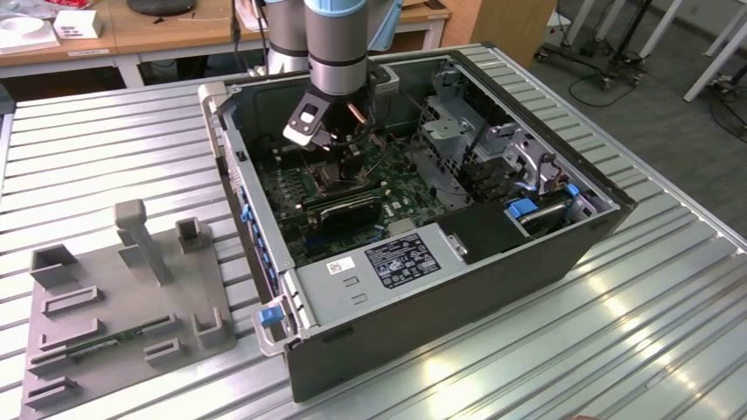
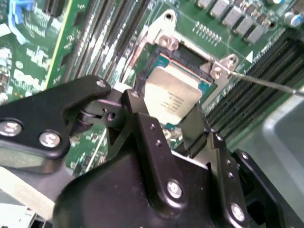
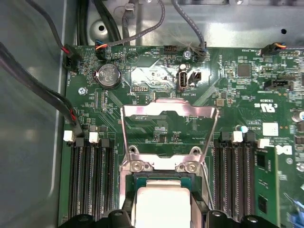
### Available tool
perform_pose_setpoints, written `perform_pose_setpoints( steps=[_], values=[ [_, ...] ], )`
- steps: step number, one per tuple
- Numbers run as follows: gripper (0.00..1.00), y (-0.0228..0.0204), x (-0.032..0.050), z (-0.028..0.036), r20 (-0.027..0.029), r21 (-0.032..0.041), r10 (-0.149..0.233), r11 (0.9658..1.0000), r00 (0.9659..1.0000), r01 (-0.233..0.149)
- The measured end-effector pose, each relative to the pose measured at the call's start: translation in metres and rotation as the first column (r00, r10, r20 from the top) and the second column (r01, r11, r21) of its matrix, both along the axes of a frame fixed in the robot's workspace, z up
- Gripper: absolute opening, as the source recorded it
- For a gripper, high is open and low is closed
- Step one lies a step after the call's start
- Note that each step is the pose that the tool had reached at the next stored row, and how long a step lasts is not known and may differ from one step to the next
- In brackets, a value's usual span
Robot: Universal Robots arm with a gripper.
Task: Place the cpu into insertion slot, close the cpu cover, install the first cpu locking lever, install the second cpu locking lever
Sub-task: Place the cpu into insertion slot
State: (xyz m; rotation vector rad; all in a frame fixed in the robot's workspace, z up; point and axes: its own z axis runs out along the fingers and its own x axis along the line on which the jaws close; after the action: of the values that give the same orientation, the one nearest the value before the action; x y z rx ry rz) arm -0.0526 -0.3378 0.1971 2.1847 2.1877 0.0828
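The arm reaches down into the open computer case, with my gripper over the motherboard. In both wrist views the cpu, a pale silver square, sits between my black fingers at the insertion slot. The fingers press on two opposite edges of it. The cpu cover, a silvery frame with a square window, is swung open away from the slot on its hinge. A thin locking lever rod sticks out beside the slot.
Rows of memory slots flank the socket. Cables run along the case wall. A drive cage and a power supply crowd the case. A grey fixture stands on the slatted table at the exterior view's left.
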Motion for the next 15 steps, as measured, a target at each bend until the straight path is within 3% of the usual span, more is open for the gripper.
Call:
perform_pose_setpoints(
  steps=[3,8,11,15],
  values=[
    [0.54,0.0000,-0.0001,0.0025,0.0002,0.0001,0.000,1.0000,1.0000,0.000],
    [0.54,0.0001,-0.0022,0.0021,0.0186,0.0000,0.004,1.0000,0.9998,-0.004],
    [0.54,0.0000,-0.0037,0.0008,0.0229,0.0000,0.011,0.9999,0.9997,-0.011],
    [0.54,0.0000,-0.0054,-0.0022,0.0244,0.0000,0.019,0.9998,0.9995,-0.019]
  ],
)
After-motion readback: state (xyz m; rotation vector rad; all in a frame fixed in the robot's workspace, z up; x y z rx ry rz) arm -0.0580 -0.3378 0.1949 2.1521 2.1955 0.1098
